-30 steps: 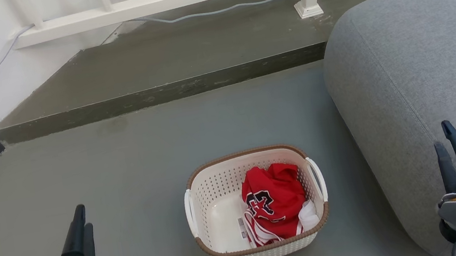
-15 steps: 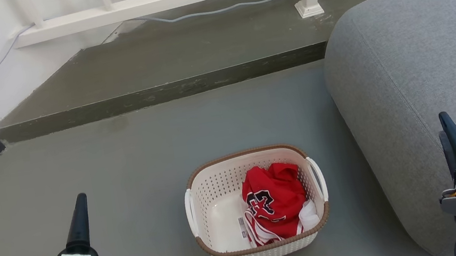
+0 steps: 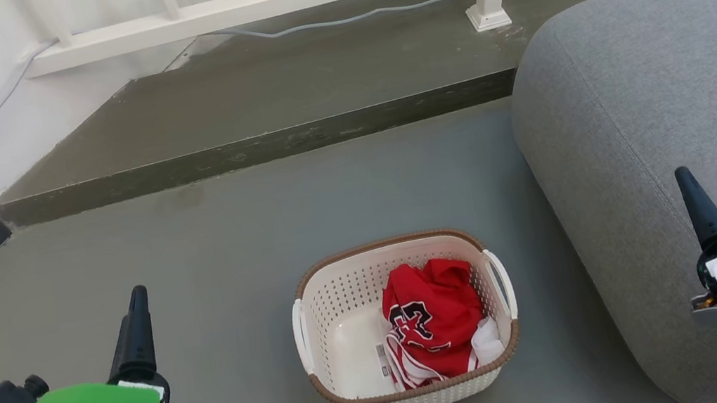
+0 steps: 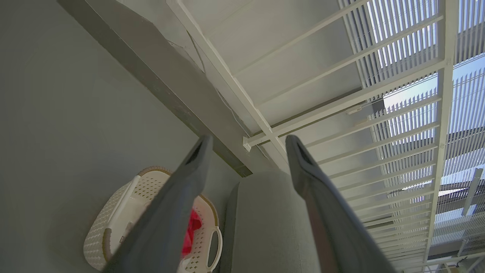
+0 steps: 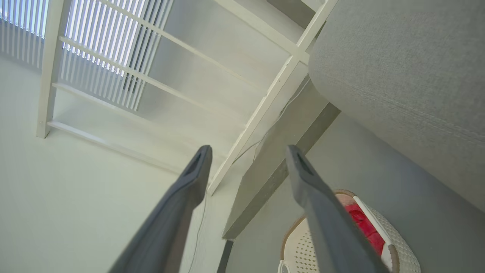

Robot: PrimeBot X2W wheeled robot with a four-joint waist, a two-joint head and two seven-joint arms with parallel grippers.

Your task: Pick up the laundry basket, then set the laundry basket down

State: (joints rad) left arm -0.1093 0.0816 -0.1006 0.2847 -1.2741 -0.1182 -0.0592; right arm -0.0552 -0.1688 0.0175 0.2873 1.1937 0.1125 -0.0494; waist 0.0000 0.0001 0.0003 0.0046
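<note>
You have the grey floor (image 3: 198,268) spread beneath both pincers. The grey sofa (image 3: 653,79) bulks just beyond your right pincer (image 3: 684,178) and along its outer side. A raised step (image 3: 251,150) crosses the floor well ahead of both tips. The laundry basket (image 3: 379,244) sits upright on the floor between your left pincer (image 3: 138,295) and the right one, well apart from each and near the sofa. A red garment (image 3: 432,311) lies in the basket's half toward the right pincer. Both pincers have their fingers spread apart, holding nothing.
</note>
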